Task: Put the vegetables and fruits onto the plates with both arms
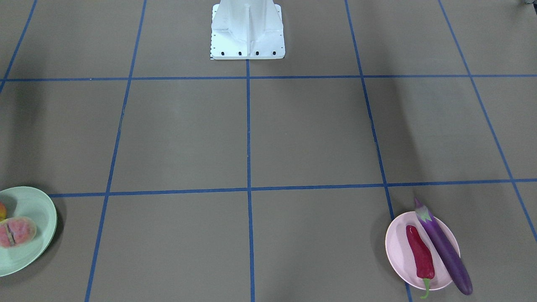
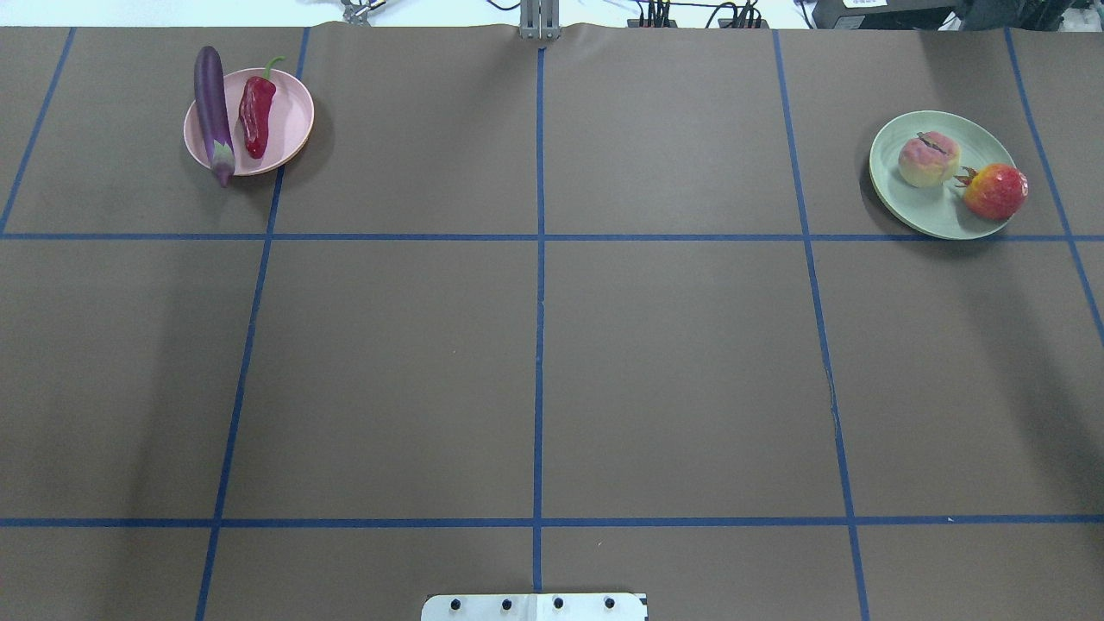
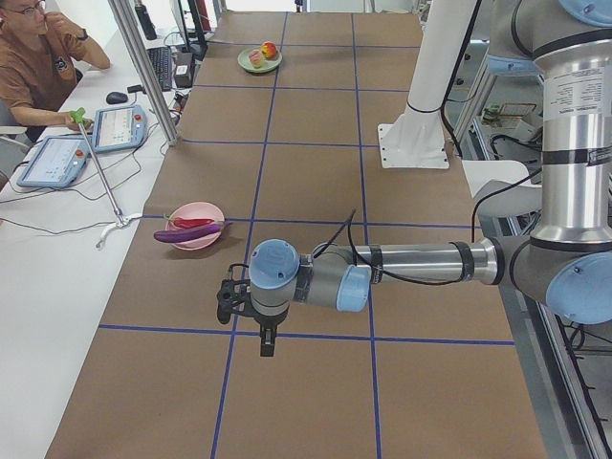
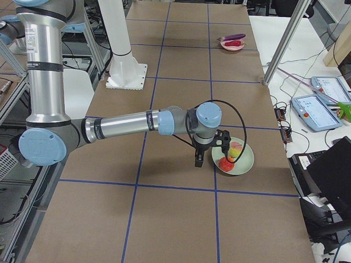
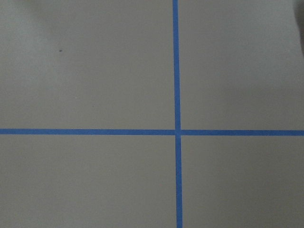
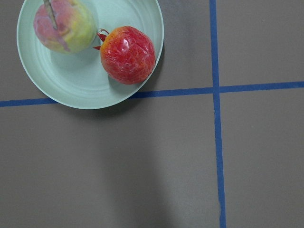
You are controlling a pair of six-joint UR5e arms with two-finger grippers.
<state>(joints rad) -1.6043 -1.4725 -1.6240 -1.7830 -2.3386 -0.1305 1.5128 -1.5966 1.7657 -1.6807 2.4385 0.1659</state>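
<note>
The pale pink plate [image 2: 287, 125] holds the purple eggplant [image 2: 213, 112], which overhangs its rim, and the red chili pepper [image 2: 256, 116]. The mint green plate [image 2: 914, 203] holds the peach [image 2: 928, 159] and the pomegranate-like fruit [image 2: 996, 191], which sits at the rim. The right wrist view shows this plate [image 6: 80, 85], peach [image 6: 64, 24] and fruit [image 6: 127, 54] below. My left gripper [image 3: 224, 300] hangs over bare table, apart from the pink plate [image 3: 196, 225]. My right gripper [image 4: 225, 147] is above the table beside the mint plate [image 4: 244, 161]. I cannot tell whether either is open or shut.
Blue tape lines [image 5: 176, 132] grid the brown table. The white base block [image 1: 247, 31] stands at the robot's edge. An operator [image 3: 38, 67], tablets [image 3: 120, 126] and metal poles [image 3: 143, 67] line the far side.
</note>
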